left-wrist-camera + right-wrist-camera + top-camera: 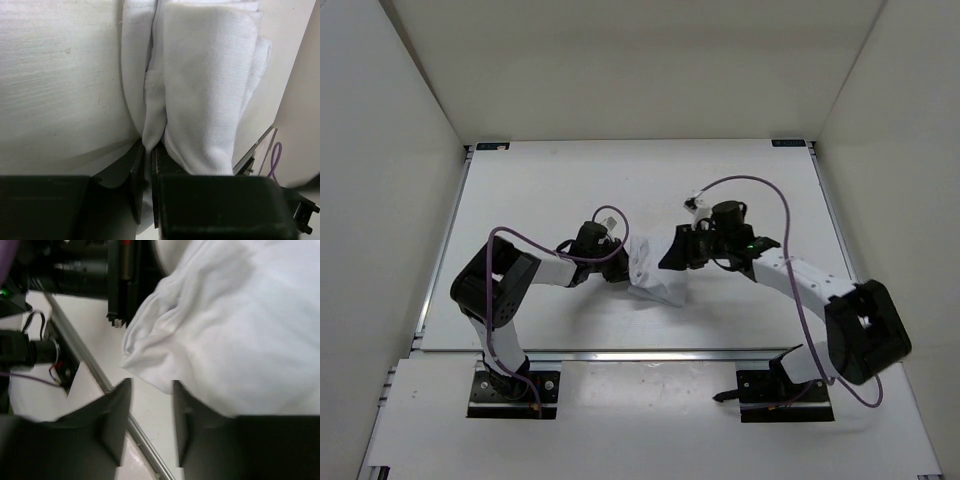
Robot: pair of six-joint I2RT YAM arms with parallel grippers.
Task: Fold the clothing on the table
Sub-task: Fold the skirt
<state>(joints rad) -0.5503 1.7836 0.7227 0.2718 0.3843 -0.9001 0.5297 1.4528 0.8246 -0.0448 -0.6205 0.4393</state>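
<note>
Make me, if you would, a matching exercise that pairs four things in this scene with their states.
Things:
1. left gripper
2. right gripper
3. clothing
4. table

States:
a. open, nothing in the gap
b. flat, with metal rails along the edge
c. bunched up between the two arms
d. shut on a fold of the clothing

Pairs: 1-d, 2-a, 3-c, 4-b

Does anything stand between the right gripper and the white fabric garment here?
Nothing visible does. The right gripper, open, sits right at the edge of the thin white fabric garment, whose fold the left gripper pinches.
</note>
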